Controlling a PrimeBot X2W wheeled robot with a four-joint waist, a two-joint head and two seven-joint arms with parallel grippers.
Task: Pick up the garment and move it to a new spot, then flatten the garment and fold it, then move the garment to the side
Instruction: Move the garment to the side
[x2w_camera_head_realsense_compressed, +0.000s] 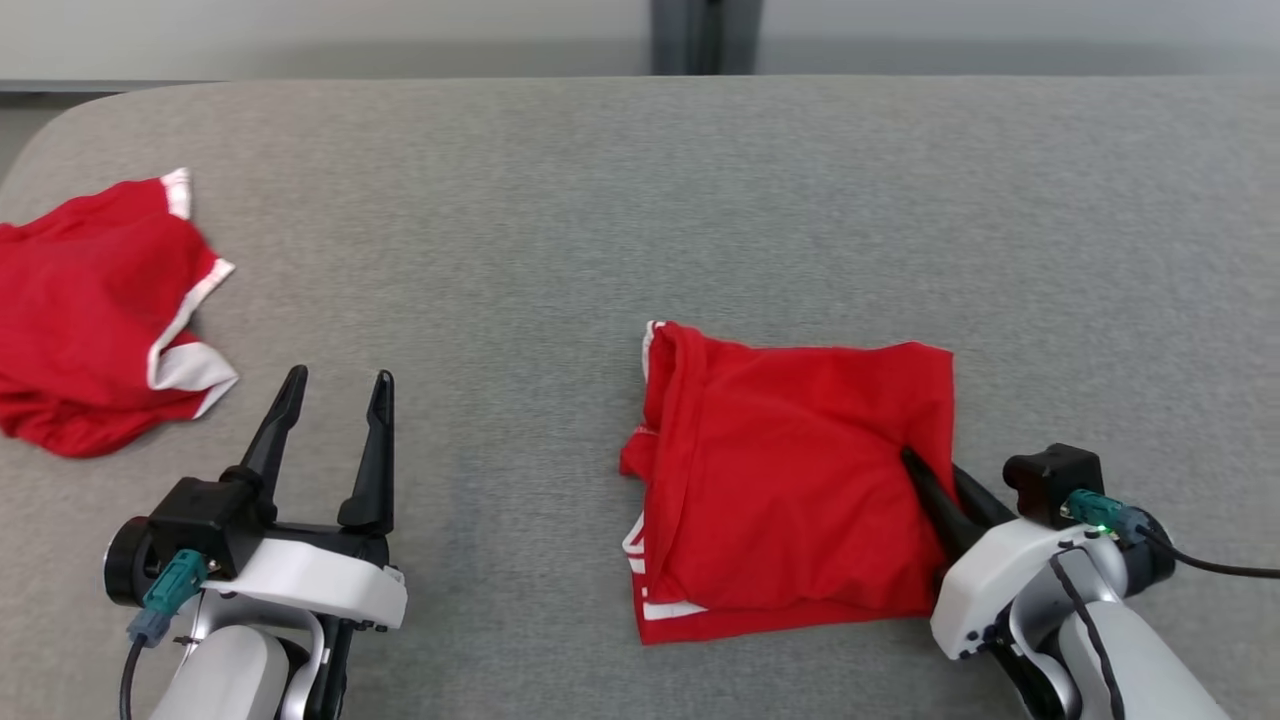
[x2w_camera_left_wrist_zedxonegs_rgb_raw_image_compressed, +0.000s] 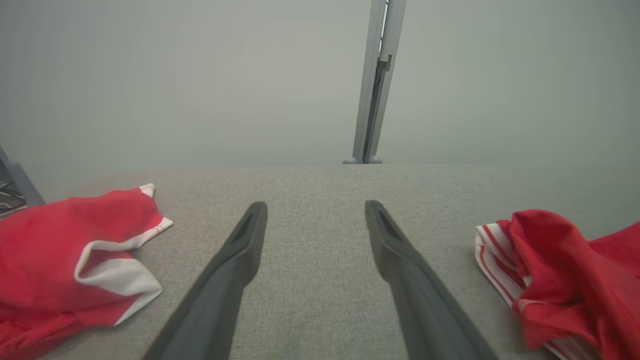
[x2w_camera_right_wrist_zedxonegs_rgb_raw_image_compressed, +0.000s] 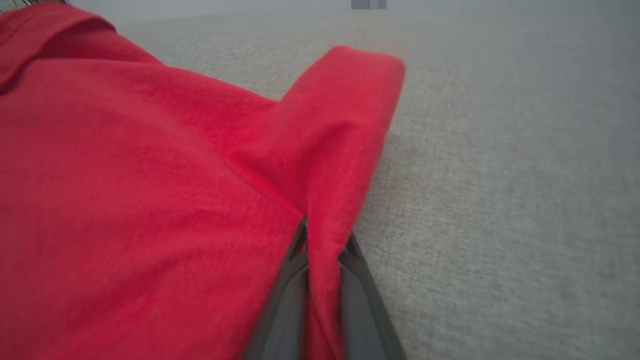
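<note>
The right gripper (x2w_camera_right_wrist_zedxonegs_rgb_raw_image_compressed: 326, 235) has its jaws pressed together on a raised fold of the red garment (x2w_camera_head_realsense_compressed: 790, 480). The cloth stands pinched between the two dark fingers (x2w_camera_right_wrist_zedxonegs_rgb_raw_image_compressed: 280, 310) and rises past their tips into a soft peak. The grip is at the garment's right edge. From the jaws the rest of the garment spreads away to their left, folded into a rough square and lying on the grey table (x2w_camera_head_realsense_compressed: 600, 200), with white stripes at its far left edge. To the right of these jaws lies bare table. The left gripper (x2w_camera_head_realsense_compressed: 340, 378) has its jaws spread wide, holding nothing, with bare table between the fingers. A second garment (x2w_camera_head_realsense_compressed: 90, 310), red with white trim, lies crumpled to the left of those jaws, apart from them. Beyond the table's far edge stands a grey post (x2w_camera_left_wrist_zedxonegs_rgb_raw_image_compressed: 375, 80).
</note>
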